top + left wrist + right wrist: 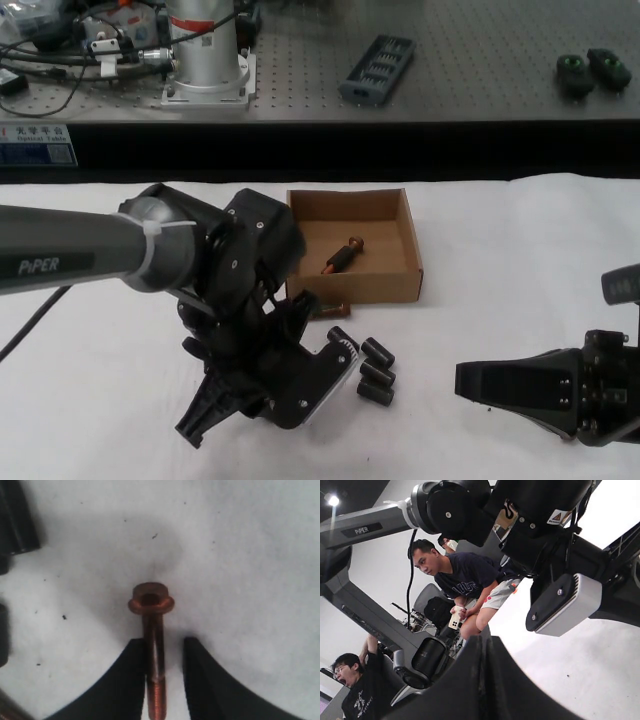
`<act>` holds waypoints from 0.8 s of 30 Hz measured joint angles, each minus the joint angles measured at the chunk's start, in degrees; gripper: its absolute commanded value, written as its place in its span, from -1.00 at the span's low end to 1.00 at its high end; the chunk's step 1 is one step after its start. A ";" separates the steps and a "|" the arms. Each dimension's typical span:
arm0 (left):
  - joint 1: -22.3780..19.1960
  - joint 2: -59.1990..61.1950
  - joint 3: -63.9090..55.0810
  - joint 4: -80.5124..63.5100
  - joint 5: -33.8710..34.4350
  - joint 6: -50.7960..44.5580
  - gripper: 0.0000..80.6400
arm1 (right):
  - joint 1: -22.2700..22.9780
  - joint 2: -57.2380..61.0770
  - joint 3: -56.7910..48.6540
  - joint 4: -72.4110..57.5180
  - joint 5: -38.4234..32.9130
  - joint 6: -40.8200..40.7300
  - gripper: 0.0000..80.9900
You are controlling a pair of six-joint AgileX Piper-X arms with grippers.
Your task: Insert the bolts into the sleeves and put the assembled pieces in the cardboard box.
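My left gripper (164, 647) spread around a copper bolt (151, 615) lying on the white table (240, 555), shank between my fingers, one touching it, the other just apart, head past the tips, black sleeves (372, 370) near, cardboard box (350, 285) holding one assembled piece (343, 258), my right gripper (484, 650) pressed together, well apart.
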 measured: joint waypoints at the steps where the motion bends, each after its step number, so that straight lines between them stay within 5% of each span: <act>1: 0.00 0.00 0.00 0.29 0.02 0.00 -0.69 | 0.00 0.00 0.00 0.00 0.00 0.00 -0.89; 10: 0.00 0.00 0.00 0.61 -0.36 -9.52 -0.72 | 0.00 0.00 0.00 0.00 0.00 0.00 -0.89; 14: 0.00 0.00 0.39 -1.97 2.61 -27.21 -0.72 | -0.22 0.00 0.00 0.00 0.00 0.00 -0.89; 18: -0.46 1.43 0.47 -14.37 11.29 -56.92 -0.72 | -0.21 0.00 0.00 0.00 0.00 0.13 -0.89; 24: 1.21 -0.03 0.47 -19.94 17.58 -76.03 -0.72 | -0.21 0.00 0.00 0.00 -0.13 0.56 -0.89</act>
